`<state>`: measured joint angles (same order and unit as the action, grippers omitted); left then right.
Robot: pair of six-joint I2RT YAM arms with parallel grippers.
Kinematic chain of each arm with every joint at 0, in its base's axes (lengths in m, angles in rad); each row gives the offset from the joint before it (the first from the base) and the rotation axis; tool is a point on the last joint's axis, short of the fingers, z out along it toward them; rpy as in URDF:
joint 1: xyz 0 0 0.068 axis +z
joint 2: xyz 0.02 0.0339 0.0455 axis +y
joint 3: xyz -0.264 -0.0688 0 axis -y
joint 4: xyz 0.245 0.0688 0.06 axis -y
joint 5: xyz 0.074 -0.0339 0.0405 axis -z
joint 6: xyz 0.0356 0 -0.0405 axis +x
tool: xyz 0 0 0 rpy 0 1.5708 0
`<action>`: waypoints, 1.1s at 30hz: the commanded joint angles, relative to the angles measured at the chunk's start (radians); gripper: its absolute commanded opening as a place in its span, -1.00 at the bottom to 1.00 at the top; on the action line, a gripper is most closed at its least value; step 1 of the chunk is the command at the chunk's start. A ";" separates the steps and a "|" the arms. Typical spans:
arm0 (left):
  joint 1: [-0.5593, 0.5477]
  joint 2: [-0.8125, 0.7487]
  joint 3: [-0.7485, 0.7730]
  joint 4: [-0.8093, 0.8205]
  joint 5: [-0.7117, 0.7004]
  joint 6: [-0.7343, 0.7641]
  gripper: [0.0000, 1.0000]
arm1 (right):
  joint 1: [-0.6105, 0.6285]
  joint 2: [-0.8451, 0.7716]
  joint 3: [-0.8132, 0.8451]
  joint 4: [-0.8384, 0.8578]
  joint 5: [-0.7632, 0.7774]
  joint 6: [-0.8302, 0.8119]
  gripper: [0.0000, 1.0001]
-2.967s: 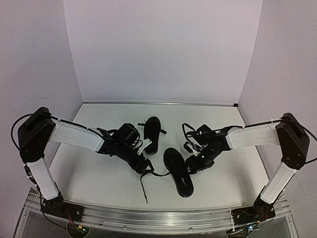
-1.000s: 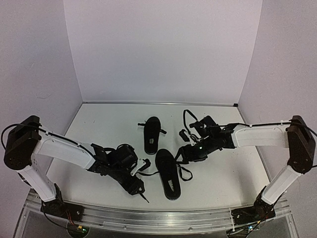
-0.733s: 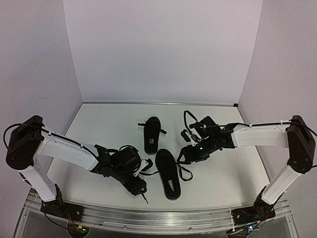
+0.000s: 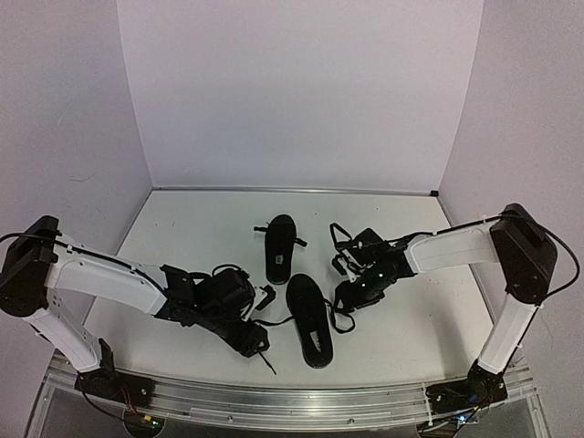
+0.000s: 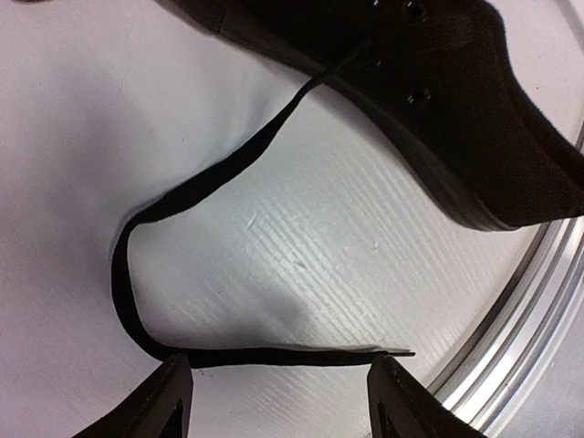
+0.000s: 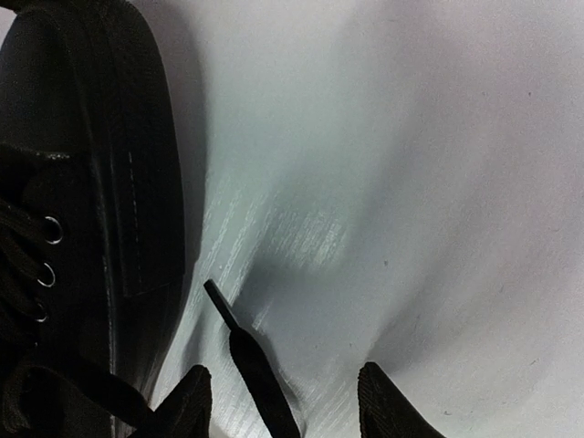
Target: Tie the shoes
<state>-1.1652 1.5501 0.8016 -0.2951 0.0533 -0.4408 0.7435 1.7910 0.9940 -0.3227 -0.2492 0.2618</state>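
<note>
Two black shoes lie on the white table: the far shoe and the near shoe. My left gripper is low at the near shoe's left, open. In the left wrist view its fingertips straddle the flat end of a black lace that loops back to the near shoe. My right gripper is at that shoe's right side. It is open, with the other lace's tip lying loose between the fingertips, beside the shoe's sole.
The table's aluminium front rail runs just beyond the left gripper's right finger. The back wall and side walls enclose the table. A slack bit of lace curls at the near shoe's right.
My right gripper has dropped closer to the near shoe's right side and its jaws have narrowed around the lace tip. The left gripper has barely moved.
</note>
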 commanded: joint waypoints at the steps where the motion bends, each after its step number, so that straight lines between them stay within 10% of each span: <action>1: -0.009 -0.008 -0.024 -0.003 0.003 -0.056 0.35 | 0.026 0.042 0.018 0.006 0.022 -0.020 -0.03; 20: -0.130 0.169 0.101 -0.091 -0.154 -0.149 0.40 | 0.103 0.045 -0.043 -0.014 0.140 0.039 -0.68; 33: -0.034 0.058 0.020 -0.210 -0.219 -0.182 -0.77 | 0.084 -0.093 -0.045 -0.042 0.244 0.134 -1.00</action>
<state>-1.2466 1.6790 0.8665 -0.4139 -0.1339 -0.6083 0.8406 1.7866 0.9710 -0.3029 -0.0831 0.3407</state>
